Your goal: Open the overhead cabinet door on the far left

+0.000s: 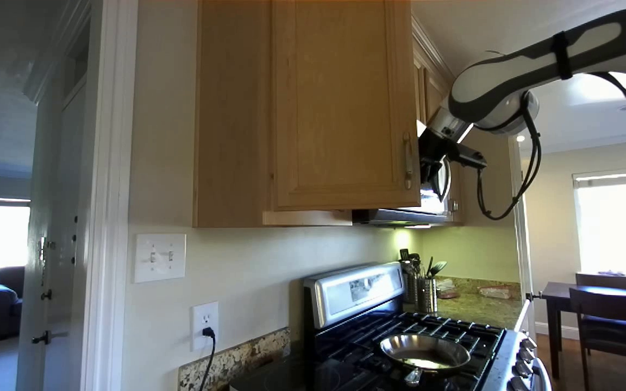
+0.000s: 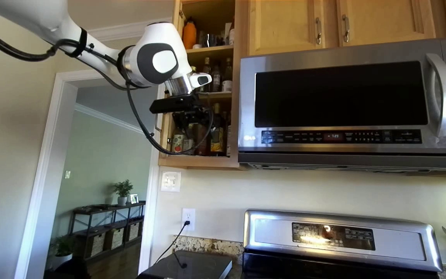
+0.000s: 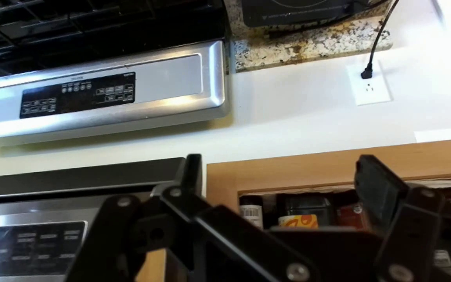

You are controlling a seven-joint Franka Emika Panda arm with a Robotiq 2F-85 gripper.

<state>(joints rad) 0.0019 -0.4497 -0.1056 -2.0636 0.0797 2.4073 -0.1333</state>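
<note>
The overhead cabinet door (image 1: 340, 108) is light wood and stands swung open, its panelled face shown in an exterior view. Its slim metal bar handle (image 1: 408, 161) is near the lower free edge. In an exterior view the door shows only as a narrow edge (image 2: 165, 135), left of the open cabinet (image 2: 240, 85). Bottles and jars stand on its shelves. My gripper (image 1: 436, 184) is just beyond the door's handle edge, apart from the handle. It also shows before the lower shelf (image 2: 194, 126). In the wrist view the fingers (image 3: 278, 168) are wide apart with nothing between them.
A steel microwave (image 2: 339, 97) hangs right beside the open cabinet, under shorter wood doors (image 2: 285, 27). Below are the stove (image 2: 343, 240) and a pan (image 1: 425, 350). A black cable (image 2: 145, 131) loops from the arm close to the gripper.
</note>
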